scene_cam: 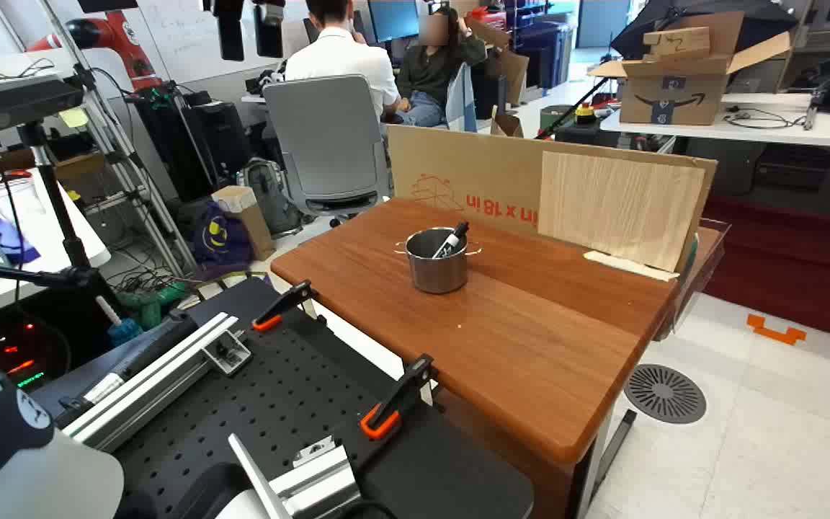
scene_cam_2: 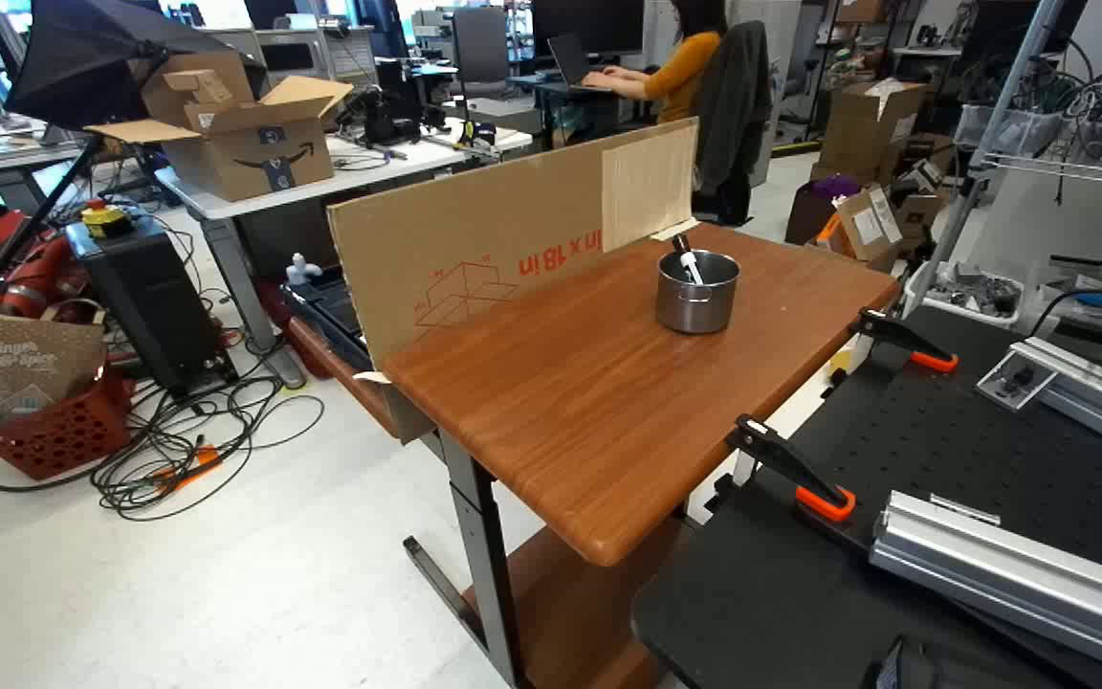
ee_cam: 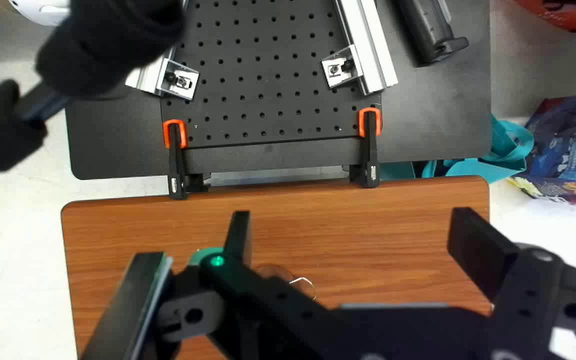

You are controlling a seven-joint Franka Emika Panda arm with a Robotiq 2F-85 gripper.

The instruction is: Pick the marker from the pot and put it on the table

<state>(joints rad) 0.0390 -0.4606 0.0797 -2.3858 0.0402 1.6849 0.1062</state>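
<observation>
The marker (scene_cam: pixel 449 244) is white with a dark cap and leans tilted inside the pot (scene_cam: pixel 438 274), its cap end above the rim. The marker (scene_cam_2: pixel 690 260) and pot (scene_cam_2: pixel 694 308) show in both exterior views. The small grey metal pot stands upright on the reddish-brown table (scene_cam: pixel 530 346), towards the cardboard side. My gripper (scene_cam: pixel 250 50) is high up at the top of an exterior view, away from the pot. In the wrist view my gripper (ee_cam: pixel 352 214) is open, with nothing between its fingers. There one pot handle (ee_cam: pixel 305 282) shows; the gripper hides most of the pot and the marker.
A cardboard panel (scene_cam: pixel 472 169) with a pale plywood board (scene_cam: pixel 620 205) stands along the table's far edge. Two black and orange clamps (scene_cam: pixel 400 396) (scene_cam: pixel 282 306) grip the near edge beside the black perforated workbench (scene_cam: pixel 242 411). Aluminium rails (scene_cam_2: pixel 1010 555) lie on the workbench.
</observation>
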